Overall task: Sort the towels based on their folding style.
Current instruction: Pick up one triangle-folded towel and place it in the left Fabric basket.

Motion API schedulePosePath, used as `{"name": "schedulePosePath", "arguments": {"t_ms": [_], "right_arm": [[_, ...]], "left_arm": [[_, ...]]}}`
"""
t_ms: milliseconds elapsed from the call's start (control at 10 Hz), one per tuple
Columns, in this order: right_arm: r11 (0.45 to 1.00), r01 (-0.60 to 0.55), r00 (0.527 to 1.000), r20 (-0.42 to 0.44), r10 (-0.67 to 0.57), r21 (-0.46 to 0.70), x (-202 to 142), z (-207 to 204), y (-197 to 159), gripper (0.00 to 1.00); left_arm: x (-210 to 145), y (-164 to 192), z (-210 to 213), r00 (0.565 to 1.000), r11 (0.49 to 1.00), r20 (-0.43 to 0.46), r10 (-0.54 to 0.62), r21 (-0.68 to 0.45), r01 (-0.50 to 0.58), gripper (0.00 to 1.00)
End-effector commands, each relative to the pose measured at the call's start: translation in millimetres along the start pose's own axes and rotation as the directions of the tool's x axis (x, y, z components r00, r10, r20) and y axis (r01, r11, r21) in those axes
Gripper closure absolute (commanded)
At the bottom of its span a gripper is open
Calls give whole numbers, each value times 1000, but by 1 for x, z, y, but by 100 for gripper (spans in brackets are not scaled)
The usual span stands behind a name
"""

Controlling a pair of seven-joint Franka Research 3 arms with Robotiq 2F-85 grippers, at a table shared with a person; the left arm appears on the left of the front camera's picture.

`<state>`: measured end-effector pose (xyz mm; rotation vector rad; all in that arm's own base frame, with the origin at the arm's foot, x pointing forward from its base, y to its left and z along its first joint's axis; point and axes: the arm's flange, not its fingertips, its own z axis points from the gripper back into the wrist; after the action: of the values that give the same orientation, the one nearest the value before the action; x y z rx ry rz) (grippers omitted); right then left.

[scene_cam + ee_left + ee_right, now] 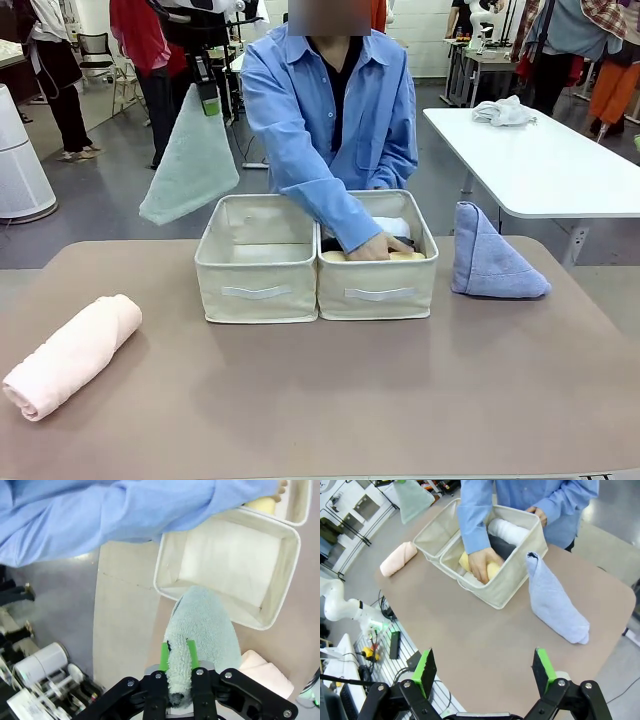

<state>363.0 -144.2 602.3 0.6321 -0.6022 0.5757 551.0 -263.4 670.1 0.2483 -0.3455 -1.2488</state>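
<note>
Left pincer point(208, 98) clamped on the sage-green towel point(190, 165), which hangs in the air near the left bin point(258, 268). Right pincer point(485, 666) spread wide above the table point(330, 400). Person's hand point(378, 247) rests on the yellow roll point(493, 570) in the right bin point(378, 292). Lavender-blue triangle point(490, 265) stands just right of the bins. Pink roll point(75, 355) lies at the table's left.

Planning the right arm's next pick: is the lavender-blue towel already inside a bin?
No, the lavender-blue towel sits on the table, beside the right bin.
</note>
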Motion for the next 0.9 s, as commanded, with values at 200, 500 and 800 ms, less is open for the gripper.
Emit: {"name": "schedulePosePath", "arguments": {"t_ms": [200, 500, 800], "right_arm": [[1000, -5, 1000, 12, 5, 9, -1, -1, 0, 0], [1000, -5, 1000, 12, 5, 9, -1, -1, 0, 0], [1000, -5, 1000, 12, 5, 9, -1, -1, 0, 0]], "left_arm": [[28, -70, 20, 924, 927, 129, -360, -60, 369, 85], [49, -90, 18, 878, 889, 153, -453, 1, 458, 85], [67, -87, -8, 799, 806, 163, -579, -37, 591, 85]]}}
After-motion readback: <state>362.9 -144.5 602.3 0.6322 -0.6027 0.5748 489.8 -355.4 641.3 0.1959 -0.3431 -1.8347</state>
